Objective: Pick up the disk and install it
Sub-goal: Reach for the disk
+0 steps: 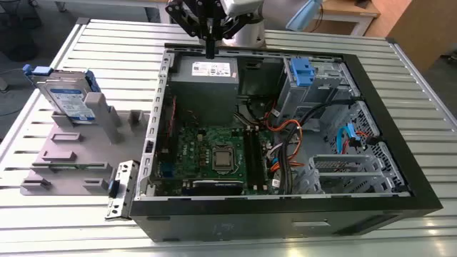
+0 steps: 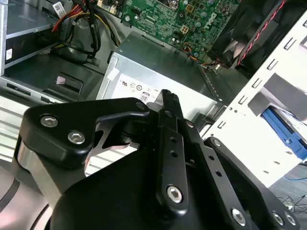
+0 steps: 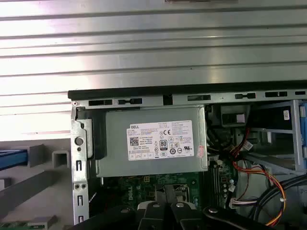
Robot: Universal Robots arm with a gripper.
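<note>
The disk (image 1: 68,96) is a silver drive with a white-and-blue label in a blue bracket. It stands on edge in a grey holder (image 1: 71,144) on the exterior view's left, outside the case. My gripper (image 1: 211,52) hangs above the far wall of the open computer case (image 1: 286,214), over the power supply, well apart from the disk. Its black fingers (image 2: 168,103) are pressed together, shut on nothing. In the first wrist view the fingers' bases (image 3: 163,213) sit over the motherboard edge.
Inside the case are a grey power supply box (image 1: 203,72) with a white label (image 3: 160,140), a blue-handled drive cage (image 1: 303,72), a green motherboard (image 1: 214,155), and orange and black cables (image 1: 286,139). The slatted metal table (image 1: 428,107) surrounds the case.
</note>
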